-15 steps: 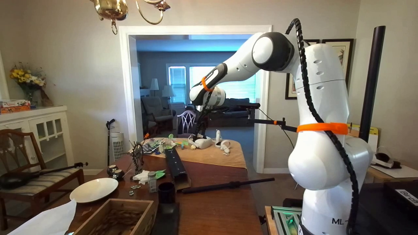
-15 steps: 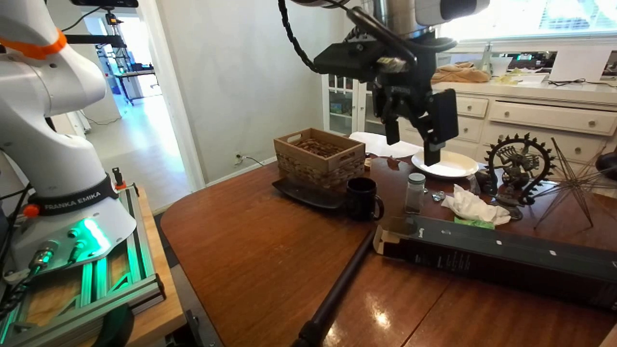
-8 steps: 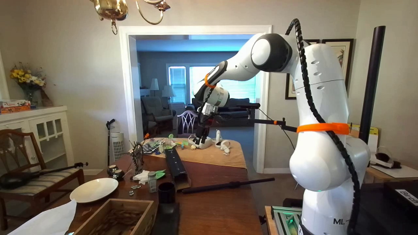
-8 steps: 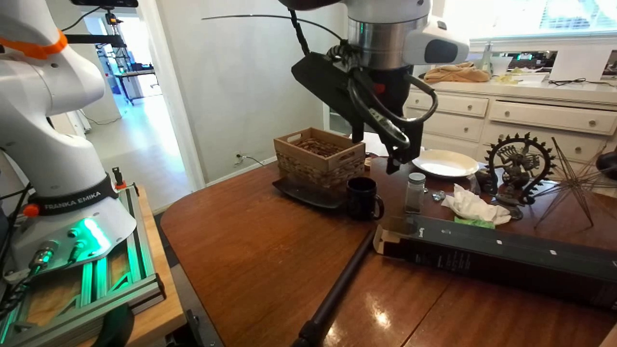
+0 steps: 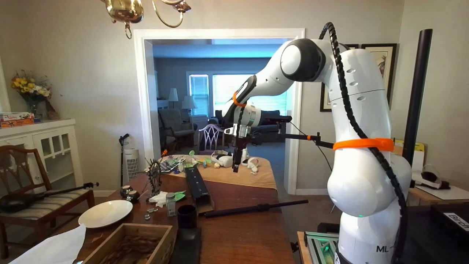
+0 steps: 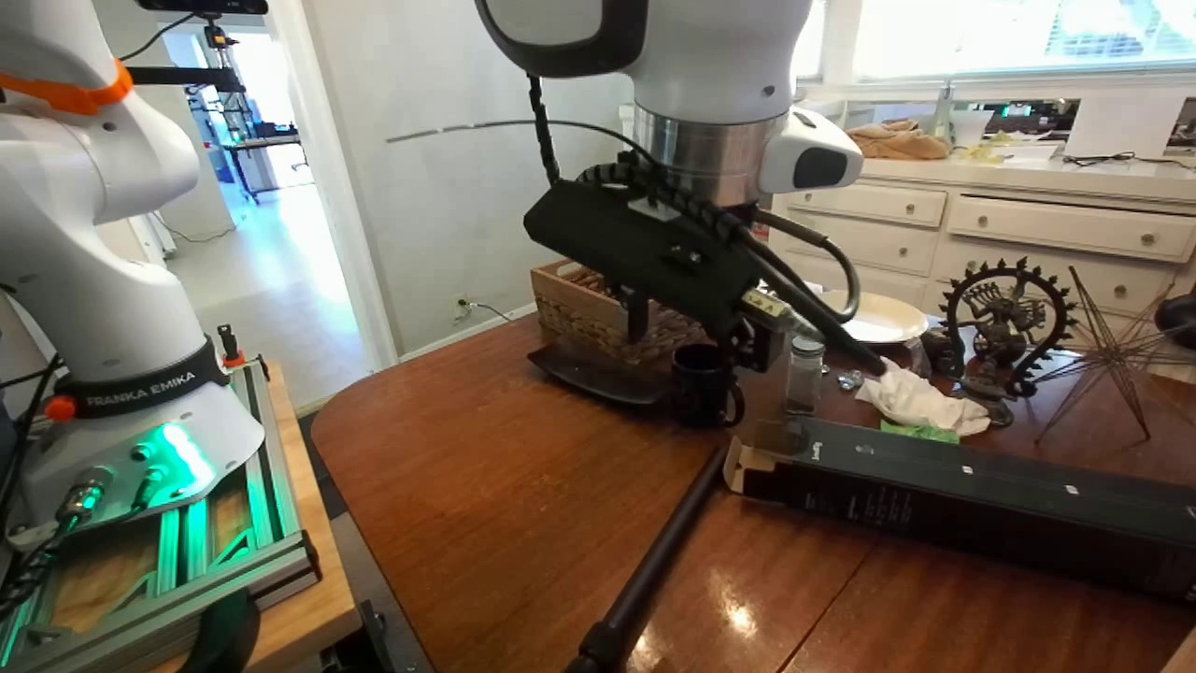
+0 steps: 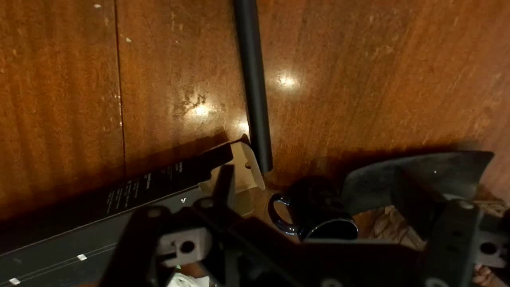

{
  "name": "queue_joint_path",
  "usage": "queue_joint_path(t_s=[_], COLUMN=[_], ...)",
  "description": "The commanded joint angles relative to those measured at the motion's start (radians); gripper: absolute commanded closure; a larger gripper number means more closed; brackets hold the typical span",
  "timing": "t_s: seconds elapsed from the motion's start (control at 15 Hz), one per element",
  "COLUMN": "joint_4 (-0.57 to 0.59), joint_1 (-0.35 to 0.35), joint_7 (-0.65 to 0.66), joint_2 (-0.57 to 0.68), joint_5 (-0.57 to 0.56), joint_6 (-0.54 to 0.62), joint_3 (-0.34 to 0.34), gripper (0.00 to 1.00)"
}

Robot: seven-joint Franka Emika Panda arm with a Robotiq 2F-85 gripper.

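My gripper (image 7: 318, 189) is open, with its two fingers wide apart and nothing between them. In both exterior views it hangs in the air over the wooden table (image 5: 234, 176) (image 6: 696, 332), pointing down. The black mug (image 7: 314, 207) shows between the fingers in the wrist view, its handle toward the left finger; I see no contact. The mug stands upright on the table in both exterior views (image 5: 187, 217) (image 6: 699, 388), partly covered by the gripper in one of them. A long black box (image 7: 159, 179) with an open end flap lies beside the mug.
A black pole (image 6: 659, 551) lies by the box's open end. A dark curved tray (image 6: 598, 376) and a woven basket (image 6: 589, 318) stand beside the mug. A glass jar (image 6: 804, 379), white plate (image 5: 106, 213), crumpled tissue (image 6: 920, 397) and metal statue (image 6: 1004, 327) stand nearby.
My gripper has come lower and turned about its axis. It has moved right in an exterior view, and left and down where it now partly covers the basket and mug. The objects stay put.
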Motion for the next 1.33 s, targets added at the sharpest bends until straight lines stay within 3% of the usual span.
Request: queue_joint_path(t_s=[0.0, 0.07, 0.13, 0.53, 0.73, 0.93, 1.27], joint_4=[-0.103, -0.120, -0.055, -0.054, -0.108, -0.130, -0.147], joint_1=[0.040, 0.039, 0.053, 0.078, 0.149, 0.195, 0.185], joint_7=[-0.183, -0.233, -0.147, -0.137, 0.058, 0.180, 0.127], joint_2=[-0.030, -0.030, 0.001, 0.013, 0.047, 0.083, 0.123], joint_5=[0.022, 0.060, 0.029, 0.006, -0.118, -0.202, -0.205], joint_6=[0.149, 0.183, 0.114, 0.133, 0.252, 0.293, 0.284], joint_3=[-0.030, -0.027, -0.047, -0.068, -0.111, -0.133, -0.115], gripper=[0.00, 0.00, 0.00, 0.00, 0.00, 0.00, 0.00])
